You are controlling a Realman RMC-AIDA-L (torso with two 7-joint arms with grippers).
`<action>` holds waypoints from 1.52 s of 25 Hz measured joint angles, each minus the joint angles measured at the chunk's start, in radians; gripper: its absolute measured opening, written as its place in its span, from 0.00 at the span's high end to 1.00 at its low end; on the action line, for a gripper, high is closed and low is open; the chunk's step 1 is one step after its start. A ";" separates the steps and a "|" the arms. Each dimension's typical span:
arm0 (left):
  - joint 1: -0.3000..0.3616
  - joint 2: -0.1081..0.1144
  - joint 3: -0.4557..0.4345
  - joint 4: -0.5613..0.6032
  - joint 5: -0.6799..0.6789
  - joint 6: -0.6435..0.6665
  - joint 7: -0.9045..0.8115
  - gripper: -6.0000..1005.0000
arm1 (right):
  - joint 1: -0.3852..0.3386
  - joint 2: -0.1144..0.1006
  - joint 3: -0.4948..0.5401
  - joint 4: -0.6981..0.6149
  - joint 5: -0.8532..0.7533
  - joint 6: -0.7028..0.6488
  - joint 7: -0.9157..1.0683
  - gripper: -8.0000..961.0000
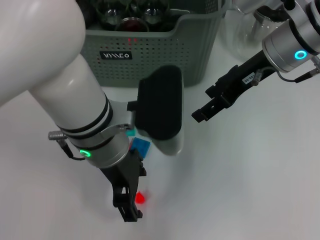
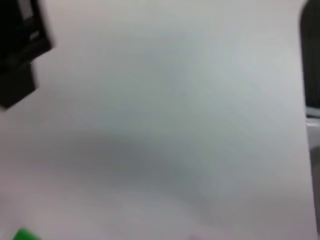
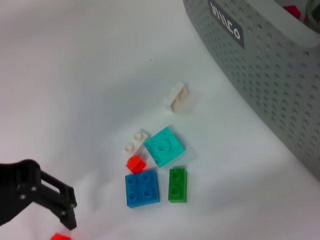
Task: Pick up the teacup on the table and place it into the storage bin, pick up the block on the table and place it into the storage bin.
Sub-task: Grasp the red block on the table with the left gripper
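My left gripper hangs low over the near table, right beside a small red block. It also shows in the right wrist view, with that red block below it. More blocks lie close together there: blue, green, teal, a second red and two white ones. The grey-green storage bin stands at the back with glassware inside. My right gripper is open and empty, in the air right of the bin. No teacup shows on the table.
A clear glass jug stands right of the bin. My left arm's white body and black wrist block hide most of the blocks in the head view. The bin's wall lies close to the block cluster.
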 joint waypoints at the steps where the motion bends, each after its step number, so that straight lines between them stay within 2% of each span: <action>1: 0.002 0.000 0.003 0.000 0.000 -0.002 0.040 0.12 | 0.000 0.000 0.000 0.000 0.000 0.000 0.001 0.01; 11: -0.004 0.000 0.030 -0.042 0.002 -0.062 0.280 0.12 | -0.001 0.006 0.000 -0.002 0.000 0.005 0.016 0.01; 22: -0.005 0.000 0.047 -0.075 0.006 -0.098 0.350 0.12 | -0.002 0.008 0.001 -0.002 0.000 0.008 0.024 0.01; 30: -0.004 0.000 0.046 -0.105 0.029 -0.121 0.380 0.30 | -0.003 0.008 0.003 0.000 0.000 0.017 0.024 0.02; 35: -0.004 0.000 0.055 -0.108 0.026 -0.123 0.384 0.54 | -0.003 0.008 0.003 0.000 0.000 0.018 0.024 0.01; 38: -0.004 0.000 0.060 -0.108 0.022 -0.121 0.384 0.56 | -0.003 0.007 0.003 0.001 0.000 0.019 0.024 0.01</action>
